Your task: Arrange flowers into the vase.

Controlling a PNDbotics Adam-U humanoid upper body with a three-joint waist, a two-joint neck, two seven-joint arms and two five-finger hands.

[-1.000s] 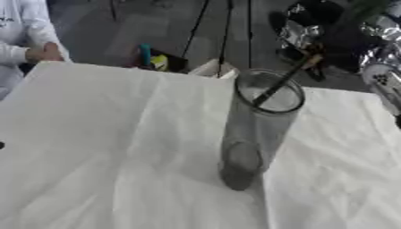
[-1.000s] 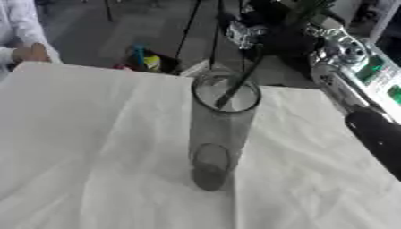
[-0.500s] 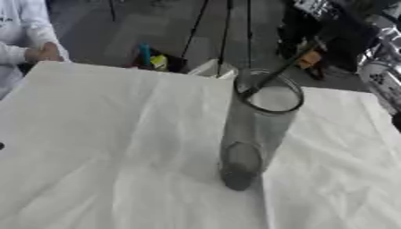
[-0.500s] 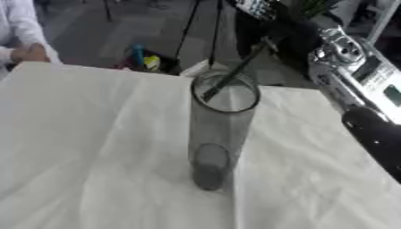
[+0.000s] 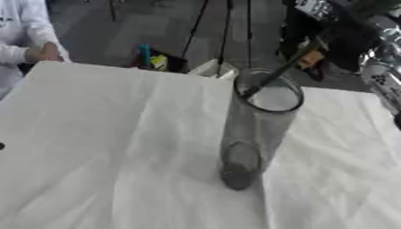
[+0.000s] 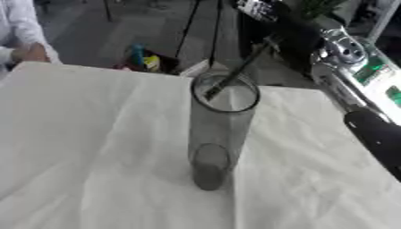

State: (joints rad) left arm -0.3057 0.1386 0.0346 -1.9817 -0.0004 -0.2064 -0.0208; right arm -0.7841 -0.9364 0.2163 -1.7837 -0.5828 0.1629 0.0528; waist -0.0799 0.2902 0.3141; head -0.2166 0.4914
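**Stem tip at the vase mouth, held from the upper right**

At the upper left of the frame a person in a white sleeve (image 5: 23, 42) stands at the far edge of the table, touching none of the task's things. A white cloth (image 5: 109, 147) covers the table and fills the lower and left parts of both views, with soft creases running across it.

Behind the table's far edge, left of centre at the top, a small cluster of coloured objects (image 5: 153, 58) sits on the floor, blue and yellow among them; what they are cannot be made out.

In the centre stands 1 tall, clear, grey-tinted vase (image 5: 250, 134), upright on the cloth, its round base toward the bottom of the frame and its open rim toward the top. Its inside looks bare apart from the stem end.

A thin dark flower stem (image 6: 239, 69) slants from the upper right down to the vase's mouth. Its lower end lies just inside the rim on the far-left side; the rest stretches up and out of the vase.

At the upper right the robot's right hand (image 6: 294, 27) holds the stem's upper part, black fingers closed round it. Green foliage (image 6: 317, 5) shows just above the hand at the top edge. The silver and black right arm (image 6: 352, 76) runs down the right side of the frame.

The left hand shows in neither view.
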